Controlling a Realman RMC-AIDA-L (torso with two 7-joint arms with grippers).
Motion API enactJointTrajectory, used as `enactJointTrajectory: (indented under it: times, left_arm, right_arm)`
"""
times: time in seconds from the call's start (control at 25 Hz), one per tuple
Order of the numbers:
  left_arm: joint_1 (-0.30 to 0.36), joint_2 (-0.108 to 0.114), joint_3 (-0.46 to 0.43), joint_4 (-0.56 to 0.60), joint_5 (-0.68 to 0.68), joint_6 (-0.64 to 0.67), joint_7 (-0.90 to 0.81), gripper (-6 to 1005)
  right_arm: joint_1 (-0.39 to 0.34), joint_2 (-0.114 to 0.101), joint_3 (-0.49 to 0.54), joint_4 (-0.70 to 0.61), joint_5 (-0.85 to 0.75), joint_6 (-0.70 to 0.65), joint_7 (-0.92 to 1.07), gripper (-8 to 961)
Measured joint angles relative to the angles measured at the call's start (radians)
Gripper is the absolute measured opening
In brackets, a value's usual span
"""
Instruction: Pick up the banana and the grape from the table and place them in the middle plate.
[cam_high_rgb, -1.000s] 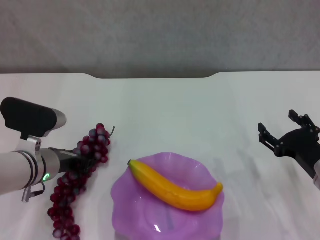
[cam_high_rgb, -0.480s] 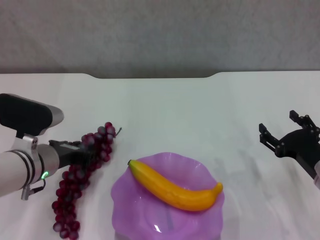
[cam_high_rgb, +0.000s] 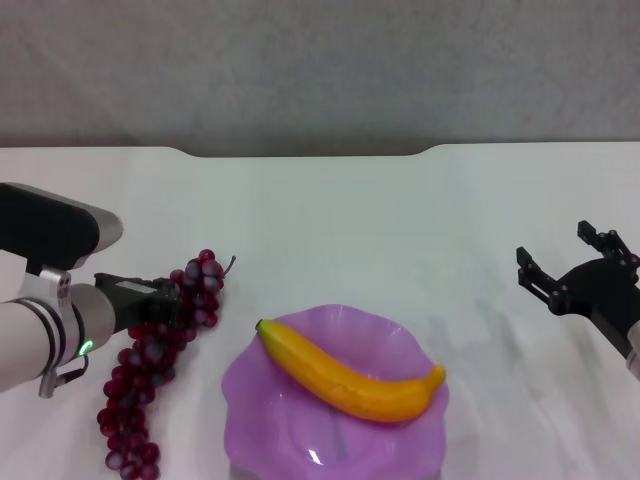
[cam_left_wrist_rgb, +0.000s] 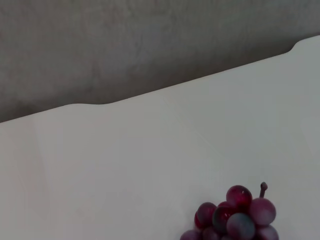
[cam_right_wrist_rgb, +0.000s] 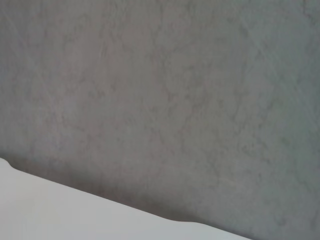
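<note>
The banana (cam_high_rgb: 350, 378) lies across the middle plate (cam_high_rgb: 262, 410), a purple scalloped dish at the near centre of the table (cam_high_rgb: 400, 230). My left gripper (cam_high_rgb: 172, 301) is closing above the upper part of the grape bunch (cam_high_rgb: 140, 375), just left of the plate. The bunch lies on the table toward the near edge. Its top grapes and stem also show in the left wrist view (cam_left_wrist_rgb: 235, 217). My right gripper (cam_high_rgb: 575, 262) is open and empty, far to the right of the plate.
The table's notched far edge (cam_high_rgb: 300, 153) runs along a grey wall (cam_high_rgb: 320, 70). The right wrist view shows only that wall (cam_right_wrist_rgb: 160, 100) and a bit of tabletop.
My left gripper has risen a little above the grape bunch; the bunch's top swung right, then slightly back. The right arm, banana and plate have not moved.
</note>
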Motion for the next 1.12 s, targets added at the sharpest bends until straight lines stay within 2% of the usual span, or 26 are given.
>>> enactJointTrajectory:
  times: [0.24,0.68,1.12]
  left_arm:
    - [-0.037,-0.003,0.0,-0.058,0.001,0.003,0.0,46]
    - [-0.043,-0.005,0.008,-0.06,-0.006,0.005,-0.009,63]
    - [-0.049,-0.005,0.022,-0.081,-0.006,0.037,-0.01,573]
  right_arm:
    - [0.0,-0.001,0.0,0.003,0.0,0.0,0.0,888]
    - [0.0,-0.002,0.0,0.001,0.0,0.0,0.0,887]
    - [0.001,-0.002,0.0,0.001,0.0,0.0,0.0,887]
